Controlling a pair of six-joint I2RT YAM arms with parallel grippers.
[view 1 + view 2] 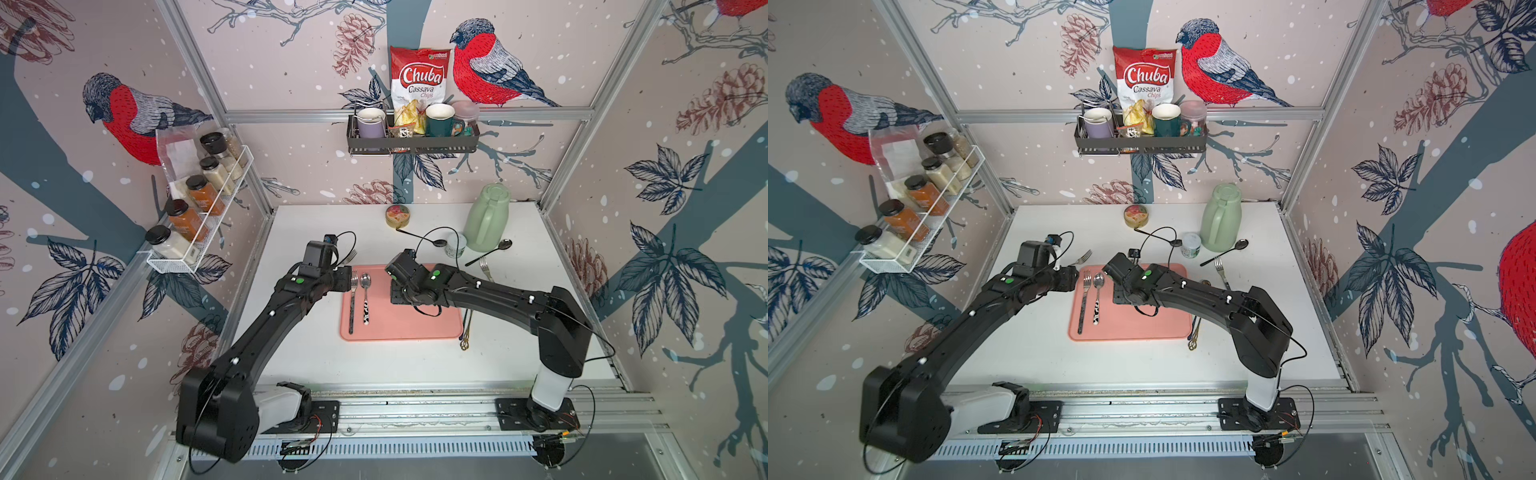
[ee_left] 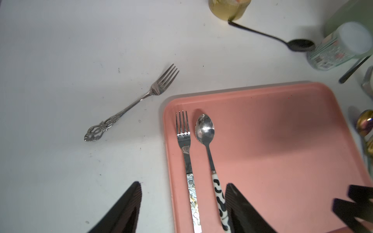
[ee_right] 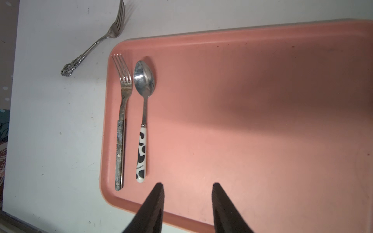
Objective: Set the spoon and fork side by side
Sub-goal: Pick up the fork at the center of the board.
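Looks not yet done: fork (image 2: 186, 161) and spoon (image 2: 210, 157) parallel, not touching, along the tray's (image 2: 282, 141) short edge, left end effector (image 2: 183, 183) released over their handles, right end effector (image 3: 187, 183) released above the tray, ornate fork still off the tray.

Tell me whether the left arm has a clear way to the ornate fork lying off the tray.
Probably yes. The ornate fork lies alone on the table beside the tray, close to the open left gripper, with nothing over or against it.
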